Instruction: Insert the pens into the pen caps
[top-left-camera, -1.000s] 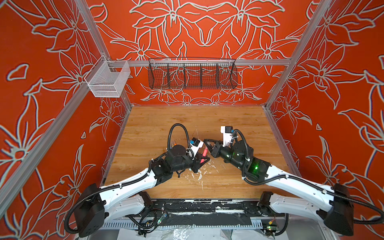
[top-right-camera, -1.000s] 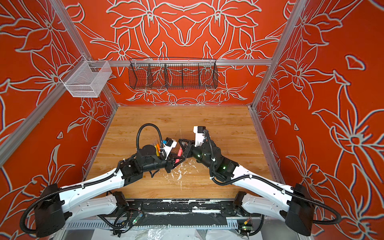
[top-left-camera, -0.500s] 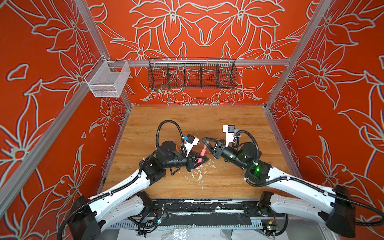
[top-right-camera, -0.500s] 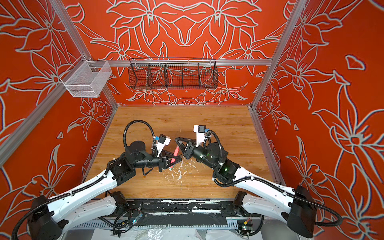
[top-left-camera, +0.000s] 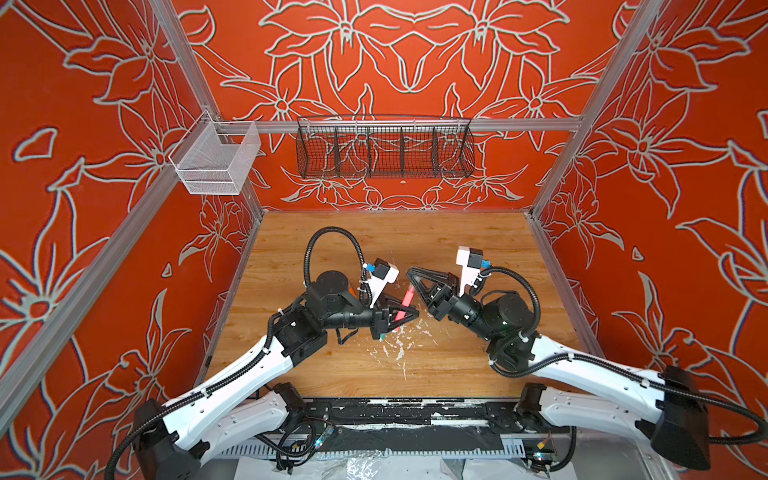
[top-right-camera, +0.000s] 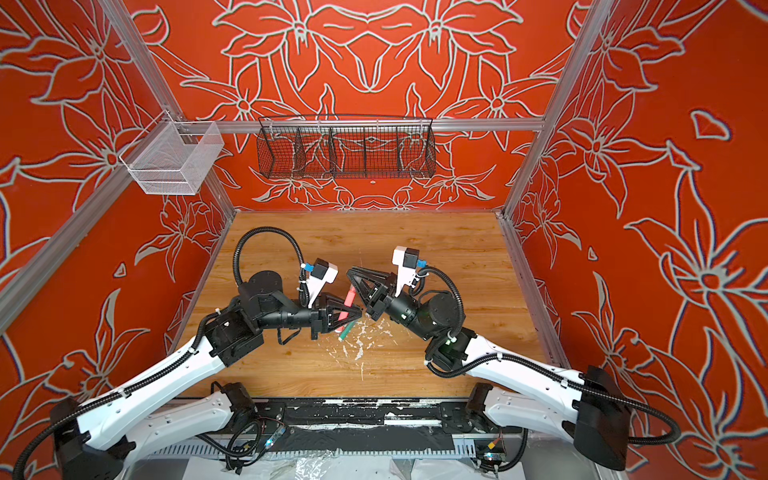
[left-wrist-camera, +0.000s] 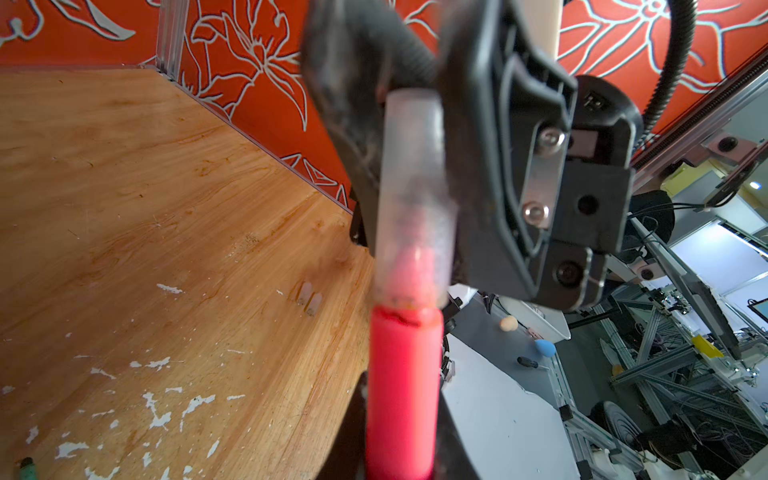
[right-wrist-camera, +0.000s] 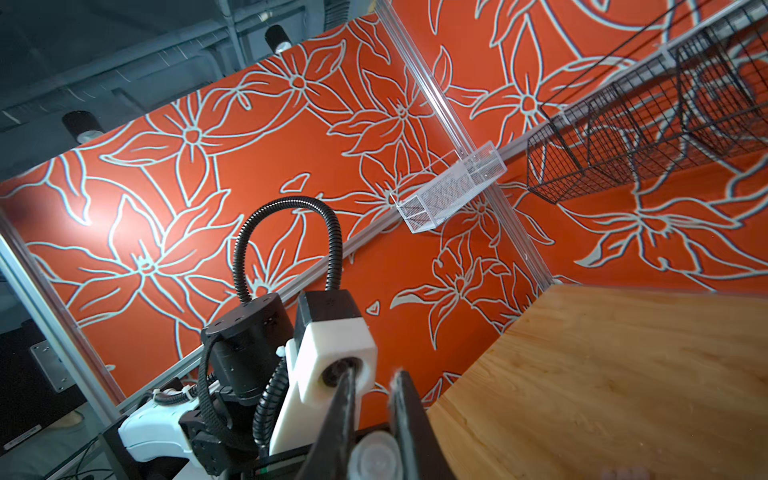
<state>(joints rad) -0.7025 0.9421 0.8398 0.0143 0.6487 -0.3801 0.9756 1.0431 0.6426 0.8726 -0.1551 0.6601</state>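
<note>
My left gripper (top-left-camera: 415, 311) is shut on a pink pen (left-wrist-camera: 401, 395), which points up toward the right gripper; in both top views the pen (top-right-camera: 348, 305) slants between the two grippers. A clear pen cap (left-wrist-camera: 411, 199) sits over the pen's tip, its rim down at the shoulder of the pink body. My right gripper (right-wrist-camera: 372, 376) is shut on that cap (right-wrist-camera: 376, 455), which is pinched low between its fingers. A green pen (top-right-camera: 345, 330) lies on the table under the left gripper. Two loose clear caps (left-wrist-camera: 309, 297) lie side by side on the wood.
White flecks of debris (top-left-camera: 399, 349) litter the wooden table (top-left-camera: 457, 374) in front of the grippers. A black wire basket (top-left-camera: 384, 151) hangs on the back wall and a white mesh basket (top-left-camera: 214, 160) on the left rail. Orange walls close in three sides.
Both grippers have risen from the table with the pink pen between them. The left arm has drawn back to the left and the pen now stands steeper.
</note>
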